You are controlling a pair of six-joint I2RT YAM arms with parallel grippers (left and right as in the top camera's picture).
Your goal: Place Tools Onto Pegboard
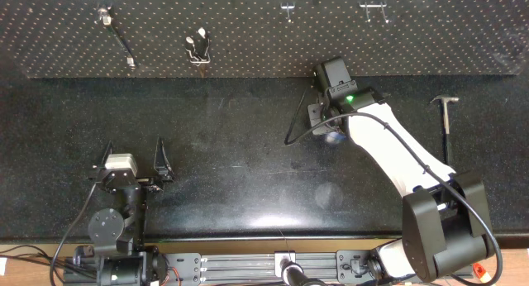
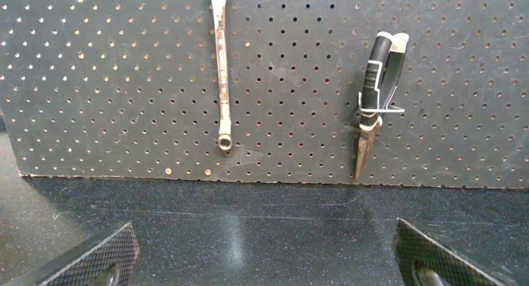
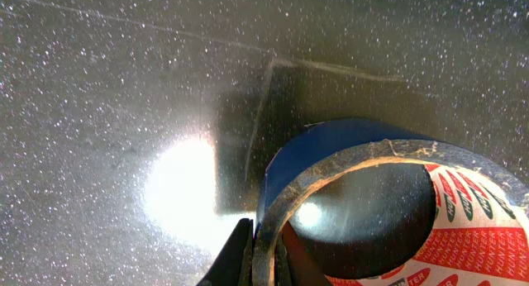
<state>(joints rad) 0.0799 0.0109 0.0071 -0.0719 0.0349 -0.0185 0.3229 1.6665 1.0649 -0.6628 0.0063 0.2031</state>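
Observation:
My right gripper (image 1: 329, 127) is low over the black table just in front of the pegboard (image 1: 248, 30). It is shut on the wall of a blue tape roll (image 3: 364, 203), one finger (image 3: 237, 257) outside the roll and one inside. In the top view the tape roll (image 1: 335, 138) peeks out beneath the wrist. A wrench (image 1: 120, 40) and pliers (image 1: 198, 48) hang on the board's left part. The left wrist view faces the same wrench (image 2: 221, 71) and pliers (image 2: 376, 96). My left gripper (image 1: 136, 166) rests open near its base, holding nothing.
A hammer (image 1: 445, 112) lies on the table at the right, near the pegboard's edge. Two bare hooks (image 1: 288, 9) (image 1: 374, 11) stick out of the board's upper right. A black cable (image 1: 296, 121) loops beside the right wrist.

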